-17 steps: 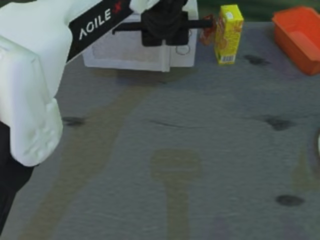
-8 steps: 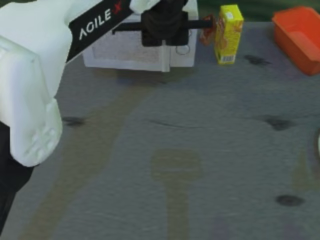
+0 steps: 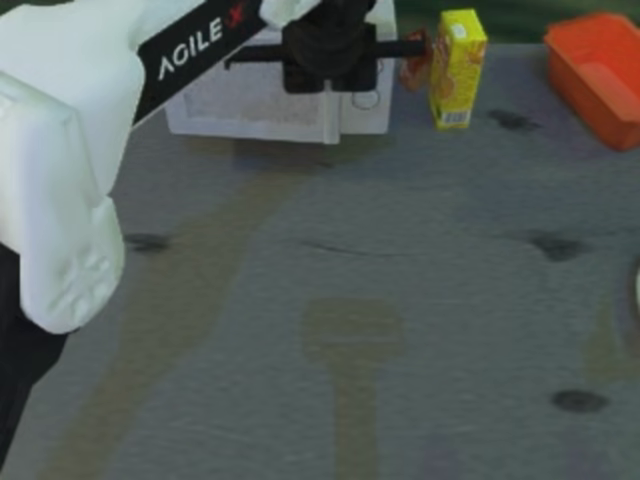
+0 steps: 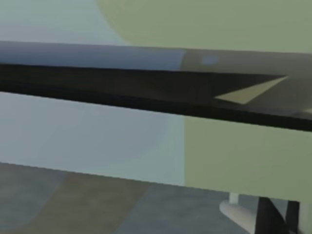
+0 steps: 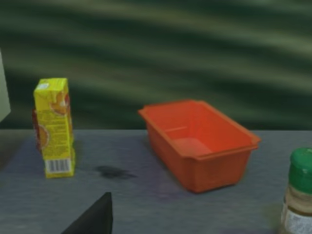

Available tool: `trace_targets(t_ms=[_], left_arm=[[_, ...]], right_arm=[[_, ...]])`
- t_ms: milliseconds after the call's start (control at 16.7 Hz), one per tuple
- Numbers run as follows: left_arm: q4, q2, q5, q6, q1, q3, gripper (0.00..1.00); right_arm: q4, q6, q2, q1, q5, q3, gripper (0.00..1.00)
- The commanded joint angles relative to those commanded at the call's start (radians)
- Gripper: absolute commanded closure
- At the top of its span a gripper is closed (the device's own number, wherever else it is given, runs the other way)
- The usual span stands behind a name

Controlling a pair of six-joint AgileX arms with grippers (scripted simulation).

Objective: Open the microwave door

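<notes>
The white microwave (image 3: 374,118) stands at the table's far edge, left of centre in the top view. Its door (image 3: 240,102), with a grey mesh window, is slightly ajar. A white bar handle (image 3: 328,118) runs along the door's right edge. My left gripper (image 3: 330,50) hangs directly over the upper part of that handle and hides it. In the left wrist view the handle (image 4: 238,213) shows very close, with the gripper's black parts against it. My right gripper (image 5: 97,219) shows only as a dark tip, far from the microwave.
A yellow juice carton (image 3: 457,68) stands just right of the microwave, with a small red item (image 3: 414,68) behind it. An orange bin (image 3: 598,75) sits at the far right corner. A green-lidded jar (image 5: 300,192) stands near the right gripper.
</notes>
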Motion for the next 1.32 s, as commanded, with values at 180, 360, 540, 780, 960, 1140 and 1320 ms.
trace_targets(t_ms=[180, 360, 540, 780, 960, 1140, 1320], left_arm=[[0.000, 0.000, 0.000, 0.000, 0.000, 0.000, 1.00], [0.000, 0.000, 0.000, 0.000, 0.000, 0.000, 1.00], [0.005, 0.000, 0.007, -0.003, -0.005, -0.001, 1.00], [0.063, -0.067, 0.021, 0.045, 0.003, -0.110, 1.00], [0.107, -0.113, 0.039, 0.083, 0.006, -0.197, 1.00], [0.112, -0.119, 0.041, 0.089, 0.006, -0.206, 1.00], [0.112, -0.119, 0.041, 0.089, 0.006, -0.206, 1.00]], right_arm=[[0.000, 0.000, 0.000, 0.000, 0.000, 0.000, 0.00], [0.000, 0.000, 0.000, 0.000, 0.000, 0.000, 0.00], [0.000, 0.000, 0.000, 0.000, 0.000, 0.000, 0.00], [0.000, 0.000, 0.000, 0.000, 0.000, 0.000, 0.00], [0.000, 0.000, 0.000, 0.000, 0.000, 0.000, 0.00], [0.000, 0.000, 0.000, 0.000, 0.000, 0.000, 0.00], [0.000, 0.000, 0.000, 0.000, 0.000, 0.000, 0.00]])
